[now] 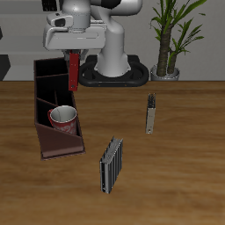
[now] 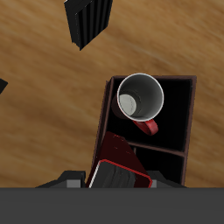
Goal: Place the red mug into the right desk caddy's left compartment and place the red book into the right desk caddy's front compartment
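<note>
Looking at the right desk caddy, red mug already sits inside it, while the gripper clamps the red book at the mug's 12 o'clock, so next it's lowering into the front compartment.

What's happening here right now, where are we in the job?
The red mug already stands upright inside the right desk caddy. The gripper holds the red book upright above the caddy, its fingers closed on it, and it is not yet set into a compartment. A grey striped book and a small dark book stand on the table.
</note>
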Controlling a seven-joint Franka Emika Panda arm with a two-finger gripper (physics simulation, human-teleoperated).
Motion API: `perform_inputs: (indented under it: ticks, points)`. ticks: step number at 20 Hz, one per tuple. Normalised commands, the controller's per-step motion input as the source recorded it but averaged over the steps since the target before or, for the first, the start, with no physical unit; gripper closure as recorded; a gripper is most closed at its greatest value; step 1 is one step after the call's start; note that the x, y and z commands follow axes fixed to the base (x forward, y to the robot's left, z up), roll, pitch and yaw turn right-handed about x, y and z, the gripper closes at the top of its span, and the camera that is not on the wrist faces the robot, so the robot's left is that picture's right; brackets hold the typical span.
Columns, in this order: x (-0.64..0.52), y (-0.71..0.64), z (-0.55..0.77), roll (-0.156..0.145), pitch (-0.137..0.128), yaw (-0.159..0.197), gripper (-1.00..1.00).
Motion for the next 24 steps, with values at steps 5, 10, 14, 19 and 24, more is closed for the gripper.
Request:
perform_inputs:
  ticks: [5,10,14,19,24]
  points:
    - [-0.08,-0.24,-0.06,-0.039,0.009,0.068,1.0]
    - [-0.05,-0.28,-0.02,-0.067,-0.01,-0.005,1.0]
    - [-0.06,-0.1,-0.09,-0.005,0.022,0.001,1.0]
    - [-0.08,0.02,-0.11,0.031,0.01,-0.022,1.0]
    - [0.01,0.12,-0.11,0.02,0.008,-0.005,1.0]
